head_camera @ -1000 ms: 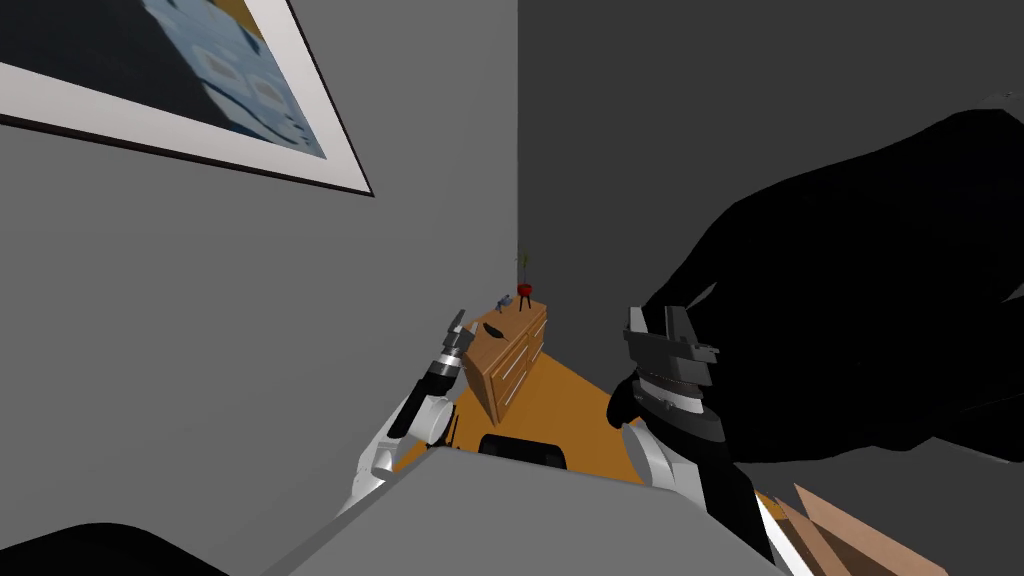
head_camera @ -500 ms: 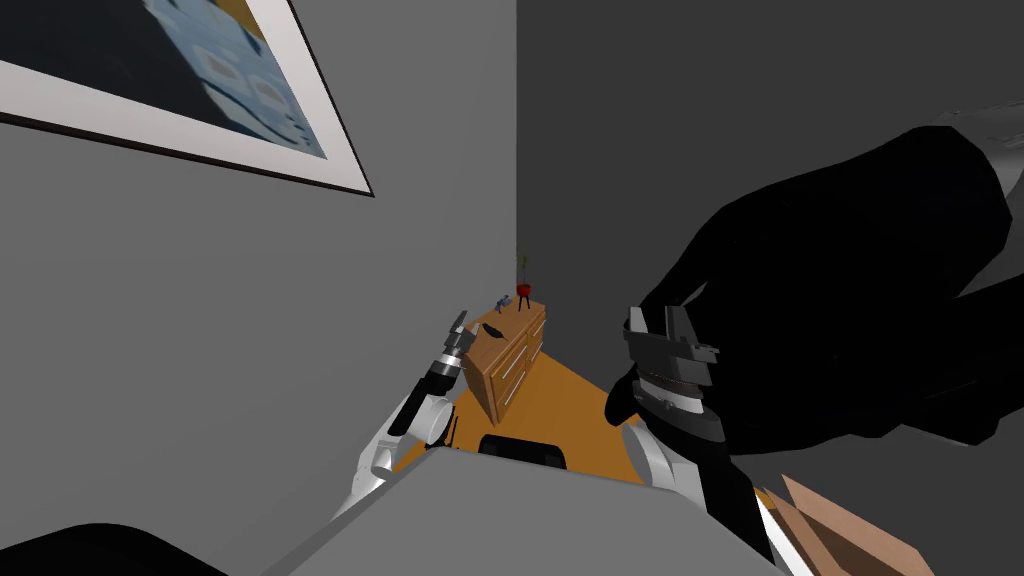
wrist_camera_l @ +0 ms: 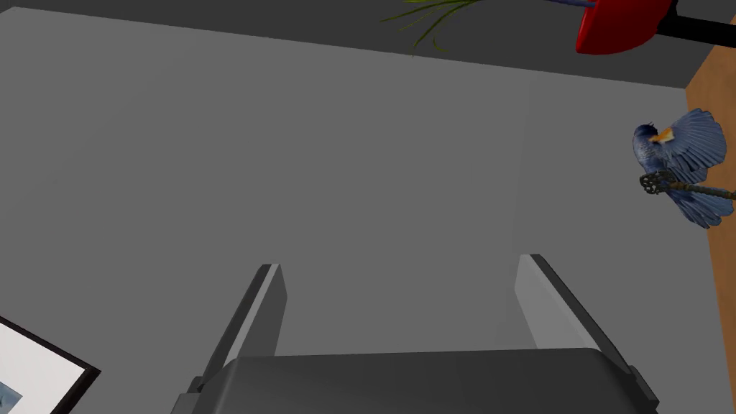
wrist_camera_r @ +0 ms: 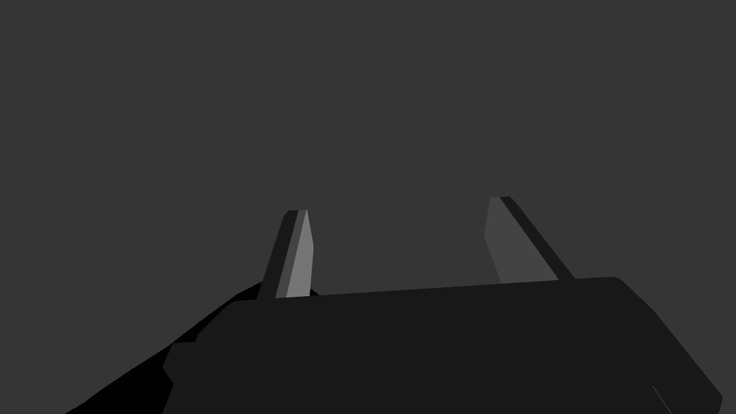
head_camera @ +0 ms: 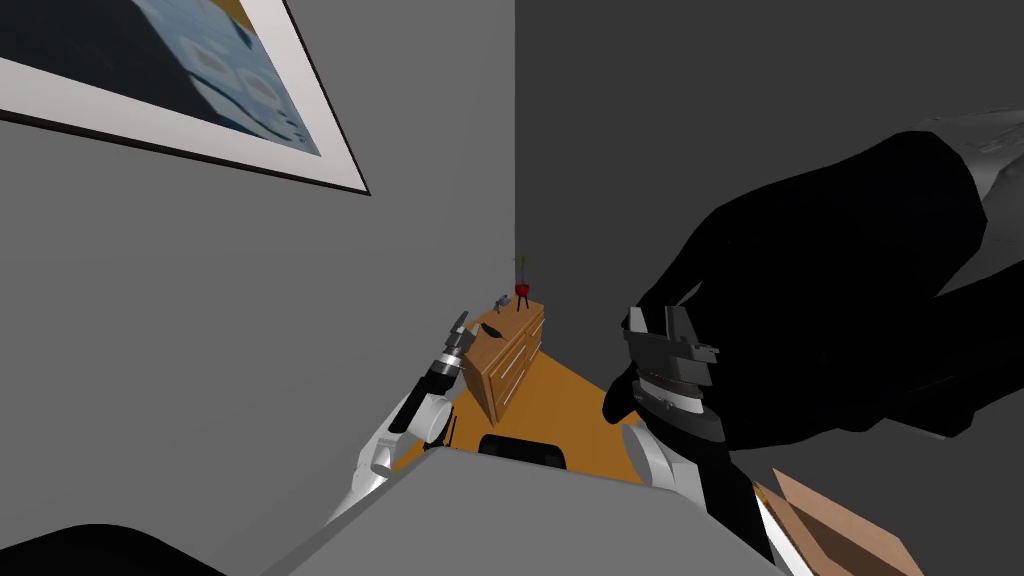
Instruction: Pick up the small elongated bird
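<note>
Small elongated bird (head_camera: 492, 330) lies dark on dresser (head_camera: 512, 366) beside left gripper (wrist_camera_l: 400, 263), fingers spread; best swing inward, straddle its narrow width.

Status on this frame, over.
Left gripper open, empty, at the near end of the dresser. Right gripper open, empty. Dark elongated bird lies on the dresser top, untouched. Blue bird and red pot farther back, not in the way.

Elongated bird (head_camera: 492, 330) seemingly black; pot (wrist_camera_l: 617, 29) red.
</note>
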Available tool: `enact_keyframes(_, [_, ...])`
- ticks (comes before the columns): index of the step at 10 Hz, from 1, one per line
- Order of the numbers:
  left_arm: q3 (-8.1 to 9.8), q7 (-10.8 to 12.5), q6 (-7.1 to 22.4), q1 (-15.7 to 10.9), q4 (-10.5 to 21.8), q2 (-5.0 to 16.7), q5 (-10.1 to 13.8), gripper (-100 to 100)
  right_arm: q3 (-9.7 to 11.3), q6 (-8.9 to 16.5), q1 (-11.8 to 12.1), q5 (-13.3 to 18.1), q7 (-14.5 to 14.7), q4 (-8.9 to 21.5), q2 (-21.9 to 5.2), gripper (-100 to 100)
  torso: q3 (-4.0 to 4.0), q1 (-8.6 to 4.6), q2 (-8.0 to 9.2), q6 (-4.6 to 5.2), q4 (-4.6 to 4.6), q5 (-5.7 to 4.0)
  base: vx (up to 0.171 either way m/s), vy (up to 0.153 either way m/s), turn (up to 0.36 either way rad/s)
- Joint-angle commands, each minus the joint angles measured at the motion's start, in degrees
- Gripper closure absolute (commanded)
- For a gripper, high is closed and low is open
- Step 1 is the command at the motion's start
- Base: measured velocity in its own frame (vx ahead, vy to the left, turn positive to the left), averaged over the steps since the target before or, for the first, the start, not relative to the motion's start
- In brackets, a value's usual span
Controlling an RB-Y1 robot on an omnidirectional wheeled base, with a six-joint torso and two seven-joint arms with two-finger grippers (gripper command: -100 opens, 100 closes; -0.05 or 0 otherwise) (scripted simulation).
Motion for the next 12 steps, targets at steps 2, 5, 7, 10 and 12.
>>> enact_keyframes(2, [1.44,-1.3,4.3,-1.4,1.6,3.5,0.2,-100,0.0,0.0,0.0,0.0,0.0,0.0,0.0,0,-0.02,-0.20,-0.03,-0.01,0.00,-0.05,0.002,-0.115,-0.068])
enact_keyframes(5, [2.57,-2.7,8.2,-2.8,3.0,6.4,0.6,-100,0.0,0.0,0.0,0.0,0.0,0.0,0.0,0,-0.06,-0.12,-0.10,-0.02,-0.02,-0.04,0.008,-0.069,-0.059])
enact_keyframes(7, [3.21,-3.5,10.5,-3.6,3.9,7.9,0.9,-100,0.0,0.0,0.0,0.0,0.0,0.0,0.0,0,-0.06,-0.05,-0.11,0.00,-0.02,-0.02,0.009,-0.046,-0.075])
enact_keyframes(10, [4.60,-5.3,14.9,-5.4,6.1,11.0,1.7,-100,0.0,0.0,0.0,0.0,0.0,0.0,0.0,0,-0.05,0.03,-0.09,-0.03,-0.02,-0.01,0.006,-0.034,-0.064])
enact_keyframes(12, [5.36,-6.4,17.6,-6.4,7.5,12.6,2.2,-100,0.0,0.0,0.0,0.0,0.0,0.0,0.0,0,-0.04,0.05,-0.08,-0.03,-0.02,0.00,0.004,-0.028,-0.065])
